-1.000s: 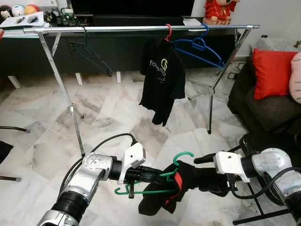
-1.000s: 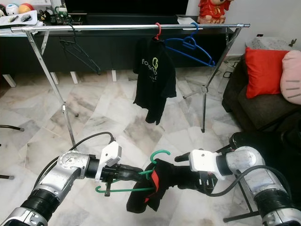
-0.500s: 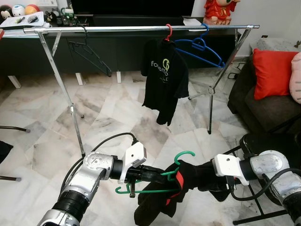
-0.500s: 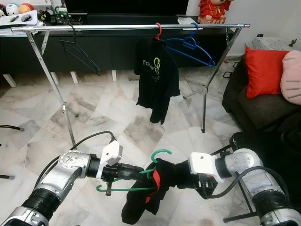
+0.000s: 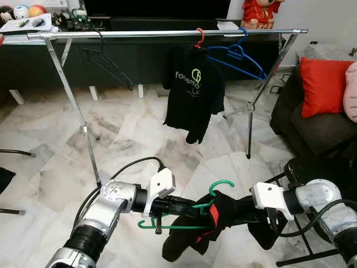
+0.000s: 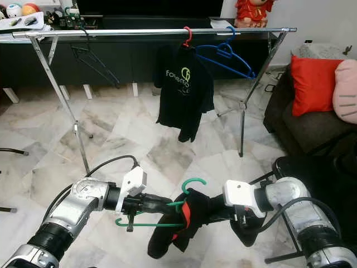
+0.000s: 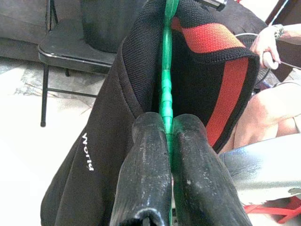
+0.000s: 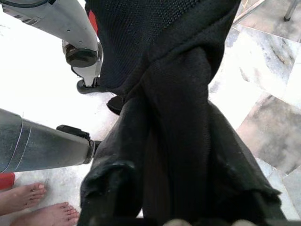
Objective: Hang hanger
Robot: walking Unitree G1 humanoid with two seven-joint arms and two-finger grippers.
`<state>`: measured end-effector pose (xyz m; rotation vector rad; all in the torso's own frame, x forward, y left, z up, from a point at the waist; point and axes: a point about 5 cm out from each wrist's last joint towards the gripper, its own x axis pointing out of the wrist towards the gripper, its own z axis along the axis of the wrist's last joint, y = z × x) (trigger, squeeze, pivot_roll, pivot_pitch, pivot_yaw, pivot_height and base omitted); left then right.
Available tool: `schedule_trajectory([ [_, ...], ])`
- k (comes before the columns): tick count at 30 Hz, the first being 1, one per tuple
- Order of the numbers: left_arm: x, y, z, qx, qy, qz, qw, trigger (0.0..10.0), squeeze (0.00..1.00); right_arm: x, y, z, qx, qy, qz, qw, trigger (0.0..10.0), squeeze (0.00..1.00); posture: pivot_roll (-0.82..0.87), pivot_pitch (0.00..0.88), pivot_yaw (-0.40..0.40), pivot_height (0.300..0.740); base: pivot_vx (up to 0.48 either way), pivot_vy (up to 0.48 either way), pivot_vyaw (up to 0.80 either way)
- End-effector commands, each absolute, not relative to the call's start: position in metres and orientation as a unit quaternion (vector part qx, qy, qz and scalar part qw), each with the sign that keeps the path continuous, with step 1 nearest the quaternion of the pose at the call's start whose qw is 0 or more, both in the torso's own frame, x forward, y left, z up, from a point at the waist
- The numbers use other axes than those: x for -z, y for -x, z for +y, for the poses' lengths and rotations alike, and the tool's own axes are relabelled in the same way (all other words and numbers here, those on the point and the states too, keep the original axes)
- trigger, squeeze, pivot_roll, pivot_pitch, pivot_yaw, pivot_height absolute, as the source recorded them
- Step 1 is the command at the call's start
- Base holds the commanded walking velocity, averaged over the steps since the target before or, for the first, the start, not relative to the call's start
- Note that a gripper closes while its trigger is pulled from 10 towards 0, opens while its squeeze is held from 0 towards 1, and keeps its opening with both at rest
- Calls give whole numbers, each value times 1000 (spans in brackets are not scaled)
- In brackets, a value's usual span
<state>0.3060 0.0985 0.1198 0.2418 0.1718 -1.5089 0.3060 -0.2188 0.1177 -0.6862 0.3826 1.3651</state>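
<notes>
A green hanger [image 5: 220, 186] is held low in front of me by its shoulder, with my left gripper [image 5: 187, 207] shut on it. In the left wrist view the two black fingers [image 7: 146, 174] pinch the green bar [image 7: 166, 70]. A black shirt with a red stripe [image 5: 223, 215] is draped over the hanger's right half. My right gripper [image 5: 241, 211] is buried in that shirt from the right and shut on its bunched fabric [image 8: 178, 117]. Beyond stands the metal rail [image 5: 167, 33] of a clothes rack.
On the rail hang a black T-shirt [image 5: 192, 95] on a red hanger, a blue hanger [image 5: 237, 56] and a black hanger [image 5: 109, 61]. A dark sofa with a red cushion [image 5: 323, 84] stands right. A person's feet [image 8: 28, 207] and hand [image 7: 265, 47] are close by.
My right gripper has closed on the black shirt, and the cloth hangs lower on the right. The T-shirt on the rail has swung.
</notes>
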Motion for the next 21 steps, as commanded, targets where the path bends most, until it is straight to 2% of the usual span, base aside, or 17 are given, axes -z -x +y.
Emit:
schedule_trajectory([
  [1, -131, -309, 91, 689, -116, 49, 714, 10000, 0, -115, -305, -219, -618, 297, 175, 706, 0, 0, -25, 167, -94, 740, 0, 0, 0],
  [21, -136, -314, 84, 682, -129, 40, 719, 10000, 0, -111, -301, -216, -631, 274, 179, 703, 0, 0, -24, 146, -91, 740, 0, 0, 0],
])
